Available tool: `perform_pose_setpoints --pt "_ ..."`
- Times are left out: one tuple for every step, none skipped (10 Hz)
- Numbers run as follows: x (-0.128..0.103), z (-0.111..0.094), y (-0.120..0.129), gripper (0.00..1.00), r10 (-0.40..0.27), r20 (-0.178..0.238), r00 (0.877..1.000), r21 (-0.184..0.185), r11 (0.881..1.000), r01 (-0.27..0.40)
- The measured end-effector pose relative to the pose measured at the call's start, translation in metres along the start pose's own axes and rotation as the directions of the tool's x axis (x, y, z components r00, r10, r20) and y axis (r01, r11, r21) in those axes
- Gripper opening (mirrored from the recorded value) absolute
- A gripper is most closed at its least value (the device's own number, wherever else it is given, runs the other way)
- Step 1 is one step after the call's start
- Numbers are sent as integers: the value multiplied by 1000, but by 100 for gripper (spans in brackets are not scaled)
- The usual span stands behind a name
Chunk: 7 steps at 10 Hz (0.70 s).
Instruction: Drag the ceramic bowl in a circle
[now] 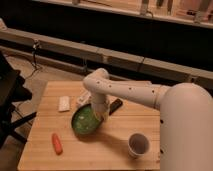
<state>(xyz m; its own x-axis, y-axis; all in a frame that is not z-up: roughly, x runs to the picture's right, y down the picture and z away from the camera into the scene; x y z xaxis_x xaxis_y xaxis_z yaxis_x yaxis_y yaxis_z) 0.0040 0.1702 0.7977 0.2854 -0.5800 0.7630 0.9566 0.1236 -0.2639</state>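
Reaching down at the tabletop's [112, 147] middle, the end effector [100, 116] meets the ceramic bowl's [82, 123] rim — likely a purchase for dragging it round — wide or clamped, I cannot tell.

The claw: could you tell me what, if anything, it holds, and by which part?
Cannot tell; the claw sits at the rim of the ceramic bowl.
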Motion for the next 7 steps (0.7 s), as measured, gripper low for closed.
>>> perform_pose_setpoints --pt "3 -1 5 1 5 7 1000 10 1000 -5" --pt "5 -2 8 1 10 11 1000 23 1000 -10" --pt "6 -3 15 1 26 14 1000 39 999 -27" --pt "6 -2 28 1 59 18 998 51 997 -60" --pt "1 1 38 1 84 25 996 57 995 -85" --pt "-7 4 50 1 113 36 993 60 992 -115" --pt "-19 9 64 1 148 46 988 67 986 -151"
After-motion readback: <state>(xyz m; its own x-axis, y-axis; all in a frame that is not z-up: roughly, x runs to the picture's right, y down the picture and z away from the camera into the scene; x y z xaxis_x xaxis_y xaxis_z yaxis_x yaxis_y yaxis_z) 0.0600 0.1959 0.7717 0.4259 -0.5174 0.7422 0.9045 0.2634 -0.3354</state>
